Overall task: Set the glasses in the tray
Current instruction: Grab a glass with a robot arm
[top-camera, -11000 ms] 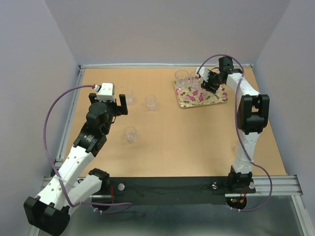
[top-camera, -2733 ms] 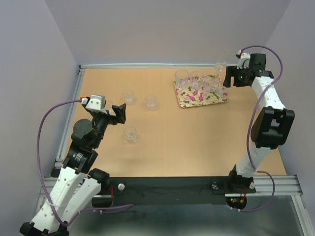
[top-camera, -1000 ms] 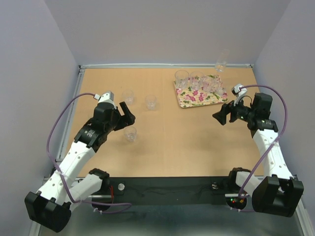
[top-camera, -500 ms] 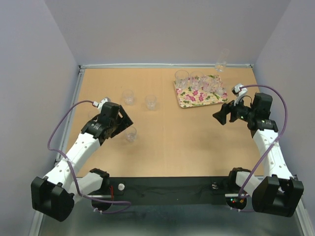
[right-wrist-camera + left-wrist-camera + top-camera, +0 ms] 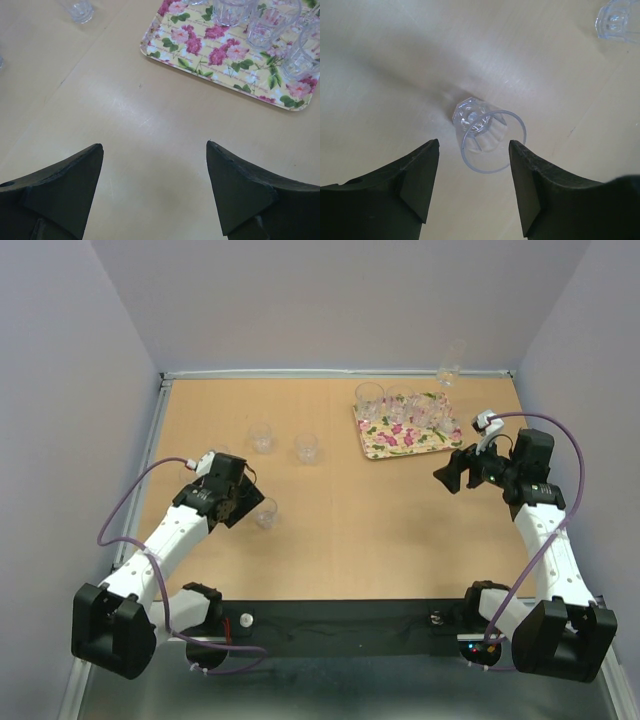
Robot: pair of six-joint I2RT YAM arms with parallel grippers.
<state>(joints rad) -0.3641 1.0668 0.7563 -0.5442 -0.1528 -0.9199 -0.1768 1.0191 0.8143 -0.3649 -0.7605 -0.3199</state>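
Nearest, on the left side of the wooden table (image 5: 350, 530): left gripper (image 5: 250, 508) down low, claw spread wide, pinching nothing. Just ahead of the fingertips, a faceted tumbler (image 5: 484, 135), upright on the bare wood, its rim off-centre in the gap, toward the right finger. Touched by neither finger, as far as the wrist view shows.

On the right and slightly farther out: right gripper (image 5: 447, 478), held over bare table. Claw wide apart and empty, turned toward the left. Near the tray's front edge but not over it.

Mid-table on the left, two more glasses, both upright. A second tumbler (image 5: 307, 447), well apart from the first. A third tumbler (image 5: 261, 437) to the left of that one, near it but not touching.

Farther back, right of centre: floral tray (image 5: 405, 442), lying flat on the table, slightly skewed to its edges. A cluster of clear glasses (image 5: 398, 403) standing close together along the tray's far half; about five, exact count hard to tell. Front strip of the tray bare, with pink flowers and green leaves showing.

Farthest back, beyond the tray's far right corner: one lone glass (image 5: 449, 370) by the rear wall, outside the tray. Shape too blurred to tell.
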